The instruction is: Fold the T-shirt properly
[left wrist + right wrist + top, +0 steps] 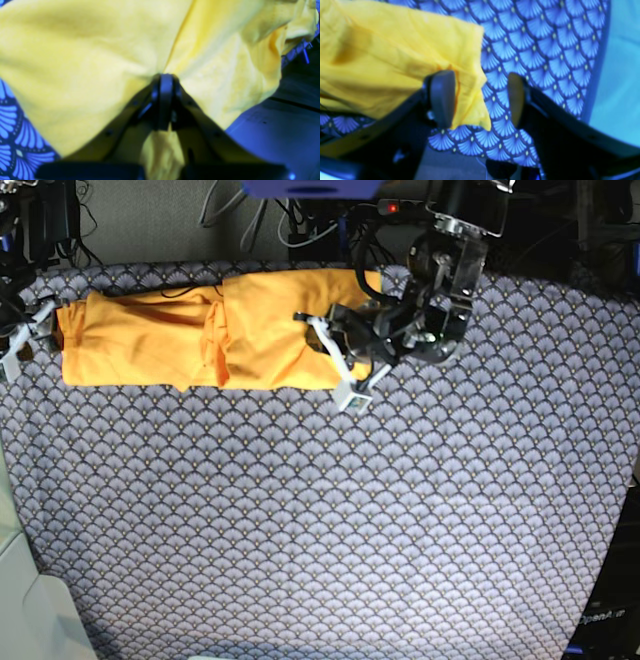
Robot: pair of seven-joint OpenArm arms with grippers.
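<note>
Along the far edge of the bench [330,540], on the blue-grey scale-patterned cloth [400,510] that covers it, the large plain yellow-orange cotton T-shirt [200,335] lies as a long narrow band, running from my right side toward the middle. My left claw [165,82] is pinched fully shut on a fold of the shirt at its inner end; the fabric puckers into the closed tips and a tuft shows behind them, so I judge the hold is firm enough to carry that end over. My right claw [480,100] stands wide apart at the opposite end, holding nothing: one pad [442,97] rests over the shirt's corner and the other [513,98] over bare patterned cloth, so the hem corner sits between the two. That straddle reads to me as either readying a pinch or a release; I cannot tell which. Judged from the lie of it, the lengthwise folds look done, and a crosswise fold seems next. One risk is that the layers slip apart if only one end is lifted.
</note>
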